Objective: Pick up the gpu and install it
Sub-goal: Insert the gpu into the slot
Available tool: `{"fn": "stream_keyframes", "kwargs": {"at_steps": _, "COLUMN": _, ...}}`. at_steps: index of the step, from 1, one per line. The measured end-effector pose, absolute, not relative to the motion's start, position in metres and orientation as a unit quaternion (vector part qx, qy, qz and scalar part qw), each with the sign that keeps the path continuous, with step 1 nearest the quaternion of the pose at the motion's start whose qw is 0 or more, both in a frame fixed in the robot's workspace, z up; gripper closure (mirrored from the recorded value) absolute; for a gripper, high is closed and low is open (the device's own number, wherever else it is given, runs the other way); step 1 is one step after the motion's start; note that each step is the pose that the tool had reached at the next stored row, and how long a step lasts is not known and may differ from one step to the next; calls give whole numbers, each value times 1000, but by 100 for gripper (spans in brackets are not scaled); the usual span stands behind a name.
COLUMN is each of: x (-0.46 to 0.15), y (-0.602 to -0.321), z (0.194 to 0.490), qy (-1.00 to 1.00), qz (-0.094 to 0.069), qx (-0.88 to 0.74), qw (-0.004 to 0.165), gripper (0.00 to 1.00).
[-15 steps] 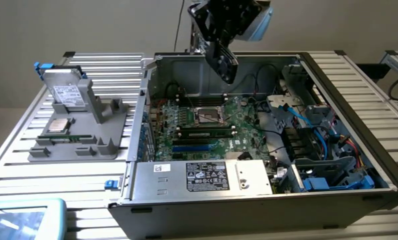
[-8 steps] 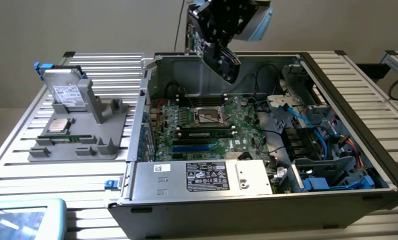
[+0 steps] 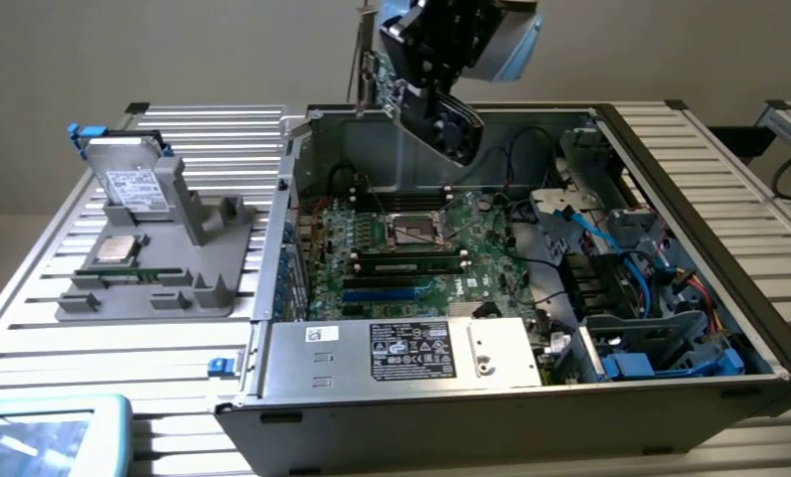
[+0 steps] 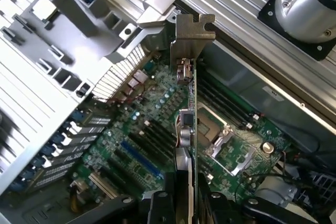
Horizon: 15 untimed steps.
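- We see the dark gripper [image 4: 186,205] part-closed, clamped on the thin black-and-green gpu card [image 4: 187,129], which it holds edge-on, likely to line up with a slot.
- The card hangs above the green motherboard [image 4: 152,103] in the open grey computer case [image 3: 502,427], unseated.
- The silver bracket [image 4: 192,30] end sits farthest, free of the jaws.

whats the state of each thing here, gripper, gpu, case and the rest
gripper: shut on the gpu
gpu: held on edge in the air above the case, not seated in a slot
computer case: lying on its side, panel off, inside exposed
blue slot: empty
hard drive: standing upright in the gray holder beside the case
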<state>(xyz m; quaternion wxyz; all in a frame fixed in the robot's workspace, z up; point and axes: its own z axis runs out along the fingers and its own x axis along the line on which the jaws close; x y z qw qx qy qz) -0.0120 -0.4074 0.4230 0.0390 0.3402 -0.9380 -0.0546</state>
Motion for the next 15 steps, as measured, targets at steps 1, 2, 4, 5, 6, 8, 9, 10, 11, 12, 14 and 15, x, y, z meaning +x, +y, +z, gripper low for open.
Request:
{"fn": "stream_keyframes", "kwargs": {"at_steps": 1, "x": -12, "y": -407, "z": 423, "qy": -935, "qz": -54, "qx": 349, "qw": 39, "gripper": 73}}
{"fn": "stream_keyframes", "kwargs": {"at_steps": 2, "x": -12, "y": -407, "z": 423, "qy": -932, "qz": -53, "qx": 357, "qw": 39, "gripper": 73}}
{"fn": "stream_keyframes", "kwargs": {"at_steps": 4, "x": -12, "y": -407, "z": 423, "qy": -925, "qz": -52, "qx": 374, "qw": 38, "gripper": 73}}
{"fn": "stream_keyframes", "kwargs": {"at_steps": 5, "x": -12, "y": -407, "z": 423, "qy": -922, "qz": -51, "qx": 383, "qw": 38, "gripper": 73}}
{"fn": "stream_keyframes", "kwargs": {"at_steps": 6, "x": -12, "y": -407, "z": 423, "qy": -918, "qz": -51, "qx": 391, "qw": 38, "gripper": 73}}
{"fn": "stream_keyframes", "kwargs": {"at_steps": 8, "x": -12, "y": -407, "z": 422, "qy": -911, "qz": -50, "qx": 408, "qw": 37, "gripper": 73}}
{"fn": "stream_keyframes", "kwargs": {"at_steps": 9, "x": -12, "y": -407, "z": 422, "qy": -907, "qz": -49, "qx": 416, "qw": 37, "gripper": 73}}
{"fn": "stream_keyframes", "kwargs": {"at_steps": 10, "x": -12, "y": -407, "z": 422, "qy": -904, "qz": -49, "qx": 424, "qw": 37, "gripper": 73}}
{"fn": "stream_keyframes", "kwargs": {"at_steps": 11, "x": -12, "y": -407, "z": 422, "qy": -899, "qz": -48, "qx": 433, "qw": 37, "gripper": 73}}
{"fn": "stream_keyframes", "kwargs": {"at_steps": 12, "x": -12, "y": -407, "z": 422, "qy": -896, "qz": -48, "qx": 441, "qw": 37, "gripper": 73}}
{"fn": "stream_keyframes", "kwargs": {"at_steps": 14, "x": -12, "y": -407, "z": 422, "qy": -887, "qz": -46, "qx": 457, "qw": 37, "gripper": 73}}
{"fn": "stream_keyframes", "kwargs": {"at_steps": 15, "x": -12, "y": -407, "z": 422, "qy": -883, "qz": -46, "qx": 465, "qw": 37, "gripper": 73}}
